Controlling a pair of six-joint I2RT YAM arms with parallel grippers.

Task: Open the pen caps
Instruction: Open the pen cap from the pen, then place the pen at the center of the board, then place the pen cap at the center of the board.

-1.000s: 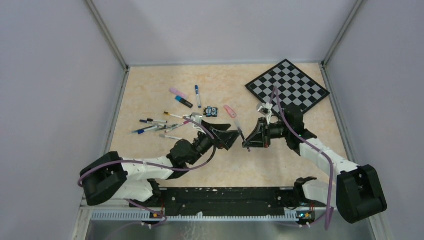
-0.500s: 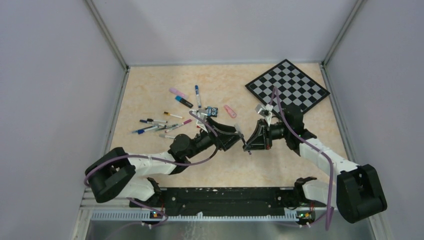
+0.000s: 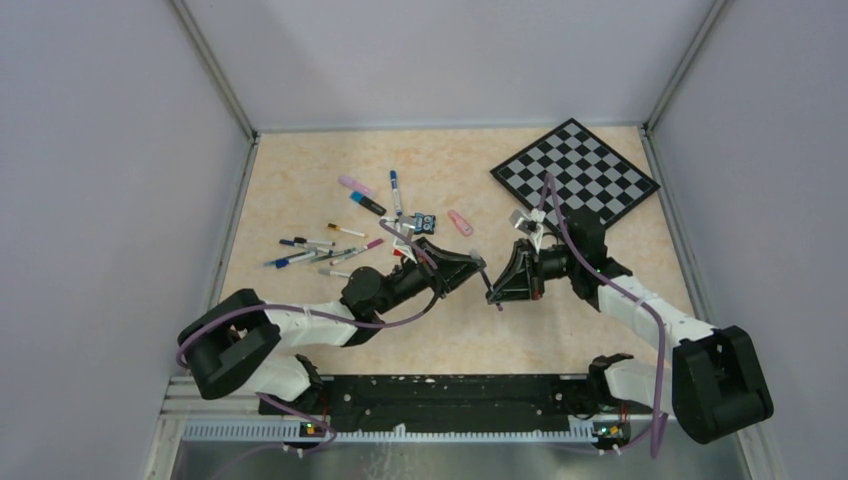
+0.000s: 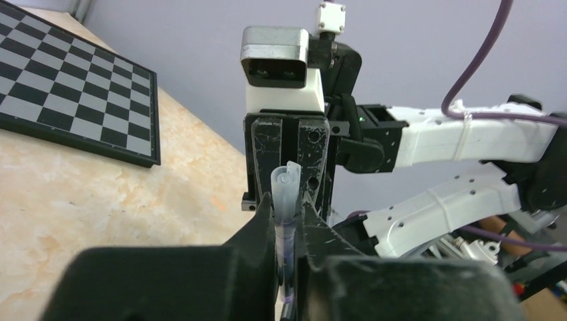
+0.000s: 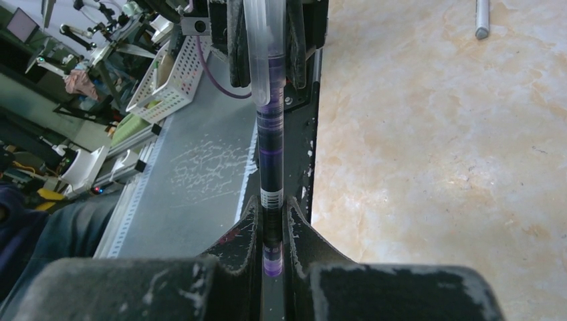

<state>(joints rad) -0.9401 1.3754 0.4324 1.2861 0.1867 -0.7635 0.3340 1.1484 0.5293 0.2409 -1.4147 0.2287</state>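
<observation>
A dark pen (image 5: pixel 271 154) with purple bands hangs above the table between my two grippers. My right gripper (image 5: pixel 271 207) is shut on its barrel end, also seen from above (image 3: pixel 497 290). A clear, translucent pen cap (image 4: pixel 286 184) covers the other end, and my left gripper (image 4: pixel 287 204) is shut on it, fingers pressed against both sides. From above, the left gripper (image 3: pixel 476 270) meets the right one over the table's middle. Several other pens (image 3: pixel 320 250) lie scattered at the left.
A chessboard (image 3: pixel 575 170) lies at the back right. A small black-blue-white toy block (image 3: pixel 424 223) and a pink marker (image 3: pixel 459 222) lie behind the grippers. More markers (image 3: pixel 368 203) lie further back. Grey walls enclose the table.
My left arm has reached right to the pen held by the right gripper, and its jaws have gone from wide open to shut on the cap. The right gripper has stayed put.
</observation>
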